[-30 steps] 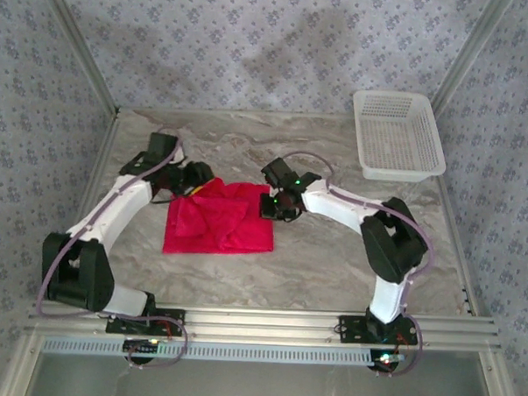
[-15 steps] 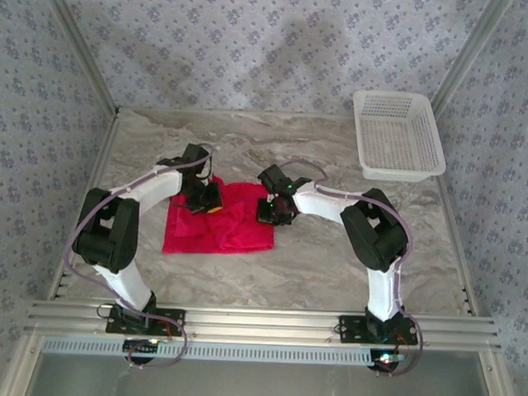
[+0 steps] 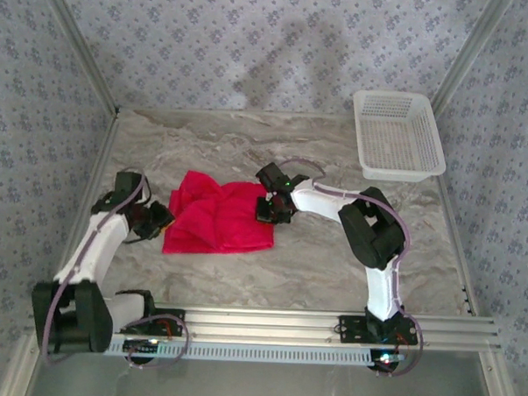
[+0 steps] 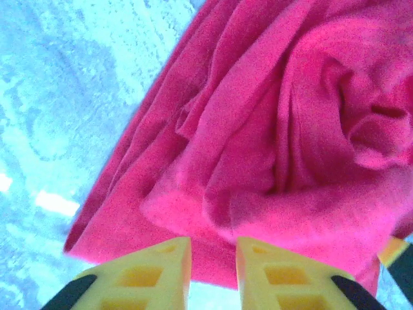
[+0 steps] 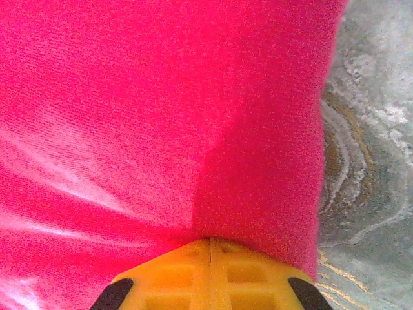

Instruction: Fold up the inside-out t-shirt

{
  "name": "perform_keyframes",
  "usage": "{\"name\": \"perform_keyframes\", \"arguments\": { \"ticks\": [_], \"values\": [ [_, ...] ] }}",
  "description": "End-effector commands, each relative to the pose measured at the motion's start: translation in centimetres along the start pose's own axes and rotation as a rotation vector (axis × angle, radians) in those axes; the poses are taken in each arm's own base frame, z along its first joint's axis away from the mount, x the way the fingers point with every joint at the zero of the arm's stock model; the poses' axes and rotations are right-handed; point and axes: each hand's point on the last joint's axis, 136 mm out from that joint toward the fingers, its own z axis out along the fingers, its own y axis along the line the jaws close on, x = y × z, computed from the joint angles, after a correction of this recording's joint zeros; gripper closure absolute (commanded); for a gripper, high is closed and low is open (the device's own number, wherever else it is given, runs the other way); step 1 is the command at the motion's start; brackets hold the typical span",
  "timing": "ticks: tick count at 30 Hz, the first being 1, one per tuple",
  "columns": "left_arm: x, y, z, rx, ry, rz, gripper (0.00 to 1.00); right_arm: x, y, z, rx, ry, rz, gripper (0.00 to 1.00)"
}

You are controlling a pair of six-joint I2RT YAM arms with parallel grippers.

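**Two robot arms flank a crumpled red t-shirt on a marble-patterned tabletop**

Seen from above, a grooved metal rail (image 3: 267, 321) runs along the near edge and carries both arm bases. Beyond it stretches the grey-veined tabletop (image 3: 314, 262).

Just left of centre lies the t-shirt (image 3: 219, 218), plain bright red. It is loosely bunched, with a straight near hem and rumpled folds toward its far left corner.

The left claw (image 3: 162, 218) sits at the shirt's 9 o'clock, just beside the cloth's left edge. From its wrist camera, the two yellow fingers (image 4: 139, 274) stand slightly apart with nothing between them. The heaped folds of the shirt (image 4: 271, 129) lie just past their tips.

The right claw (image 3: 270, 211) sits at the shirt's 3 o'clock, on its right edge. From its wrist camera, the fingers are pressed together at the claw (image 5: 211, 242), tips against the fabric (image 5: 161, 97). Whether any cloth is pinched between them cannot be told.

At 2 o'clock, well apart from the shirt, a white perforated plastic basket (image 3: 403, 174) rests in the far right corner, its mesh floor in plain sight. Walls (image 3: 253, 40) of pale wallpaper with small blue motifs enclose the far and side edges.
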Motion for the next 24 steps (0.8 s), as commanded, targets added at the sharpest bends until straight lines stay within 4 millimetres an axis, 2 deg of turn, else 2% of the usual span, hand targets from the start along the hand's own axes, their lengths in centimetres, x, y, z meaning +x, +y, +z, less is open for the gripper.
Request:
{"name": "perform_keyframes", "arguments": {
  "ticks": [1, 4, 6, 8, 10, 12, 14, 17, 20, 22, 24],
  "values": [
    [-1.6, 0.4, -2.7, -0.037, -0.144, -0.002, 0.71, 0.3, 1.5, -0.8, -0.022, 0.021, -0.049, 1.0],
    [-3.5, -2.8, -5.2, -0.019, -0.233, 0.086, 0.7, -0.3, 2.8, -2.7, -0.058, -0.012, -0.073, 0.99],
    [-3.0, -7.2, -5.2, 0.033, -0.227, 0.184, 0.7, -0.8, 2.8, -3.7, -0.071, -0.034, -0.059, 0.99],
    [-1.0, -11.6, -3.8, 0.087, -0.174, 0.275, 0.69, -1.4, 2.3, -4.1, -0.072, -0.051, -0.029, 0.99],
    [1.6, -15.7, -1.4, 0.144, -0.098, 0.337, 0.7, -1.9, 1.6, -3.8, -0.063, -0.053, 0.006, 1.0],
    [4.0, -18.1, 1.1, 0.157, -0.029, 0.367, 0.7, -2.1, 0.7, -3.2, -0.048, -0.047, 0.046, 1.0],
    [5.7, -19.5, 3.4, 0.166, 0.011, 0.38, 0.7, -2.2, 0.0, -2.3, -0.04, -0.038, 0.086, 1.0],
    [7.0, -18.8, 7.4, 0.138, 0.071, 0.344, 0.7, -1.9, -0.9, -0.8, -0.018, -0.015, 0.122, 1.0],
    [7.2, -15.5, 10.7, 0.069, 0.125, 0.283, 0.71, -1.1, -2.0, 0.8, 0.033, 0.02, 0.143, 1.0],
    [6.4, -12.2, 11.4, 0.01, 0.13, 0.23, 0.72, -0.5, -3.0, 1.6, 0.075, 0.037, 0.149, 1.0],
    [5.0, -9.2, 10.7, -0.02, 0.113, 0.181, 0.72, 0.0, -4.2, 2.1, 0.126, 0.054, 0.153, 1.0]
  ]
}}
